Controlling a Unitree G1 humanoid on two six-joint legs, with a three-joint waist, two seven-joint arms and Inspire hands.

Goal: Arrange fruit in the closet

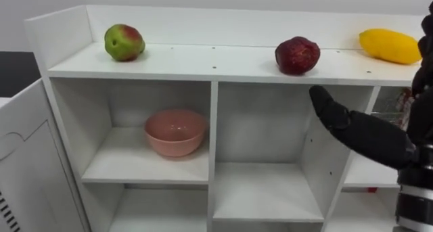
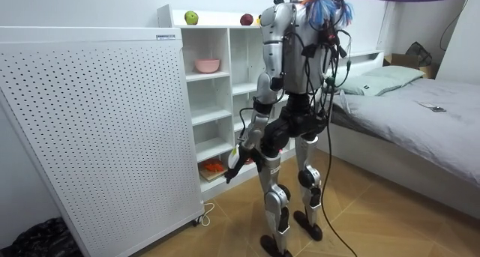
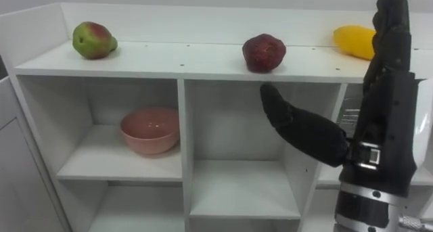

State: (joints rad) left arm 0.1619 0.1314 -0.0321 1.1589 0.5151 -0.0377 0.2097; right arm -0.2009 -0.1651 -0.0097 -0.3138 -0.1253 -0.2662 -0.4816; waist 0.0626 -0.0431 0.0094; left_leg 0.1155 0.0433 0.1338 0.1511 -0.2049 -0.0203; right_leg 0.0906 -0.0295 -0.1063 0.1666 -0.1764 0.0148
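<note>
Three fruits lie on the white closet's top shelf (image 1: 203, 63): a green-and-red apple (image 1: 124, 42) at the left, a dark red fruit (image 1: 297, 55) right of the middle and a yellow mango (image 1: 389, 46) at the far right. My right hand (image 3: 382, 117) is raised in front of the closet's right side. It is open, with fingers (image 3: 394, 22) straight up before the mango and the thumb (image 3: 291, 120) spread left, below the dark red fruit, touching nothing. My left hand (image 2: 235, 163) hangs low at my side.
A pink bowl (image 1: 175, 131) sits in the upper left compartment; the middle compartment (image 1: 264, 184) holds nothing. I stand close before the closet. A white perforated panel (image 2: 90, 137) stands to its left, and a bed (image 2: 420, 107) lies to my right. Something orange (image 2: 214, 167) lies on a low shelf.
</note>
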